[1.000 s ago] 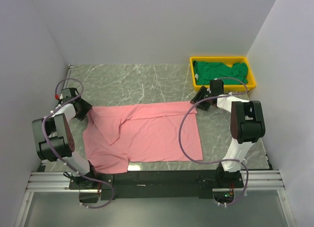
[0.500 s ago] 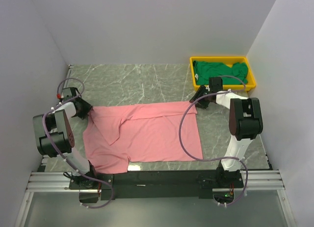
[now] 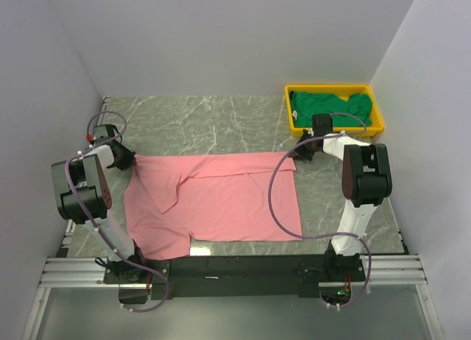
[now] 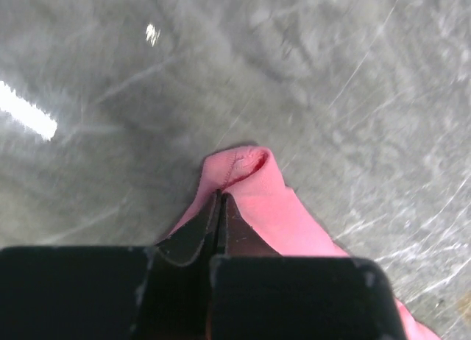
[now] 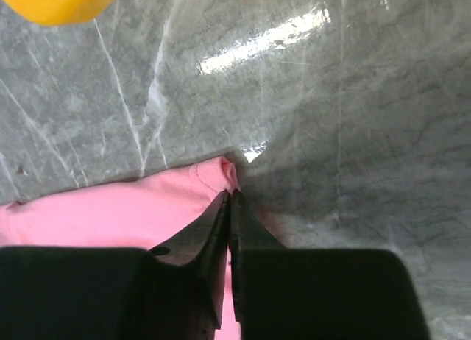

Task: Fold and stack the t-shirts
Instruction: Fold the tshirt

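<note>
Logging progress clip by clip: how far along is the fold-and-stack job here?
Done: the pink shirt lies spread on the table with its far side folded in. In hand: the left gripper and right gripper are each shut on one of its far corners, at the ends of the folded edge. Left: the rest of the folding, then the green shirt, lying bunched in the tray; nothing is stacked yet.
</note>
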Controlling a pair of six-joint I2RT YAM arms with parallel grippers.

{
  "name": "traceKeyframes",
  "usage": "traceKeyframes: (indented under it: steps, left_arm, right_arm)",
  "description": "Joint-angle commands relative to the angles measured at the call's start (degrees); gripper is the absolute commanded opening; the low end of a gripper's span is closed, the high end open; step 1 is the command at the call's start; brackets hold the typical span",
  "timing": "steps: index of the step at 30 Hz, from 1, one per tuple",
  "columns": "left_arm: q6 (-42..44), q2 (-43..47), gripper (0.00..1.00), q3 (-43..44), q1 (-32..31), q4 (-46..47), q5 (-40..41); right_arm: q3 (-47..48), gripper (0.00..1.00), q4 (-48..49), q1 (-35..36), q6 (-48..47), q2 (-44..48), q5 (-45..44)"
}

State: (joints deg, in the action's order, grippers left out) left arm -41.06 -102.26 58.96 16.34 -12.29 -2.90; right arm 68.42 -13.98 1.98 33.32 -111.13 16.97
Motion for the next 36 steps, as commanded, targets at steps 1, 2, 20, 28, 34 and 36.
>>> traceKeyframes:
  steps: [1,2,20,28,34,36]
  left_arm:
    - [0.9,-1.3,0.01,2.9,1.1,-1.2,2.3]
    - [0.8,-1.2,0.01,3.5,1.3,-1.6,2.7]
    - [0.4,3.6,0.41,6.0,1.9,-2.6,1.8]
    - [-0.6,16.7,0.84,3.1,1.2,-8.6,2.7]
    - [2.3,29.9,0.82,-6.7,-6.9,-11.1,7.2]
    - [3.8,33.5,0.8,-8.6,-15.1,-12.3,11.8]
  right_arm:
    - [3.4,0.06,-1.7,-0.2,-0.7,-0.4,-3.0]
    - [3.8,0.03,-1.9,-0.3,-1.0,-0.1,-4.7]
    - [4.4,0.3,-4.6,-0.6,-4.0,4.1,-6.7]
    - [-1.2,0.51,-5.6,6.5,-7.3,14.7,-11.8]
    - [-7.8,0.51,-1.3,18.5,-6.8,21.6,-10.9]
    - [-10.4,0.51,0.1,21.7,-6.0,23.0,-10.6]
